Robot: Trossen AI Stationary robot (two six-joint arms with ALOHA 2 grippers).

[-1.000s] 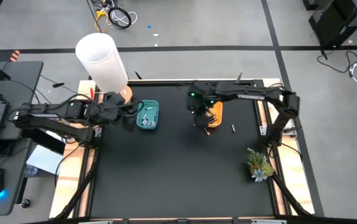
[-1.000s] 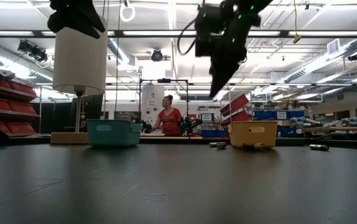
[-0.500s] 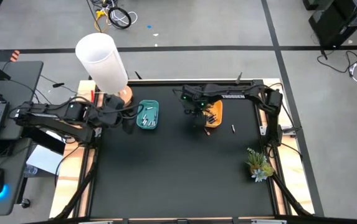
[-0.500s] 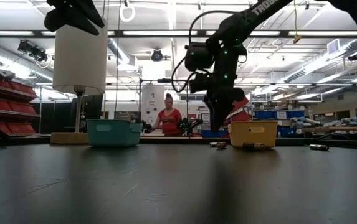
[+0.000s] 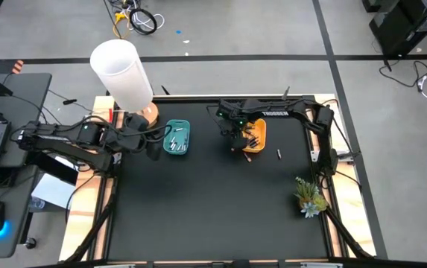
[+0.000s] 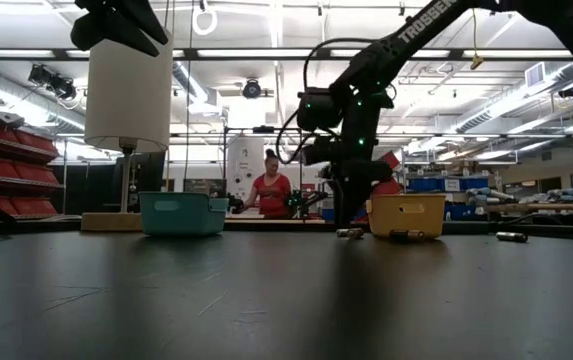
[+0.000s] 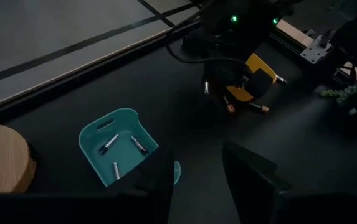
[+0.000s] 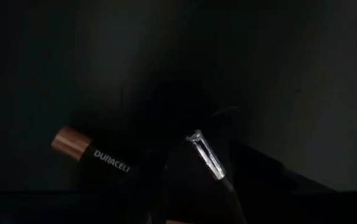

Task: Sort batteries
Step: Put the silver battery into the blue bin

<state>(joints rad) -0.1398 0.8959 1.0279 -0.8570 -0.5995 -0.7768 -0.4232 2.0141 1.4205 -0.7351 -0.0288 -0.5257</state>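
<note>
My right gripper [image 5: 237,144] is down at the table by the left side of the yellow tray [image 5: 257,135], open, fingers pointing down. In its wrist view a whitish-silver battery [image 8: 206,154] lies between its fingers, and a dark copper-ended battery [image 8: 97,155] lies beside it. Two more dark batteries [image 7: 228,106] [image 7: 259,109] lie near the tray, and a whitish one [image 5: 279,154] lies to its right. My left gripper [image 7: 197,171] hangs open over the near left edge of the teal tray [image 7: 113,149], which holds three silver batteries [image 7: 108,144]. My right gripper comes from above with one finger [image 8: 156,186] on each side of the silver battery, which lies on the table. Whether the fingers touch it, I cannot tell.
A tall white cylinder [image 5: 122,73] on a round wooden base [image 7: 0,165] stands at the far left corner. A small plant [image 5: 310,197] sits near the right edge. The near half of the black table [image 5: 213,216] is bare. A person in red [image 6: 271,192] stands far behind.
My right gripper has come down from high above the yellow tray's left side to table level beside the tray, shifting slightly toward the table's left. The left arm has moved slightly.
</note>
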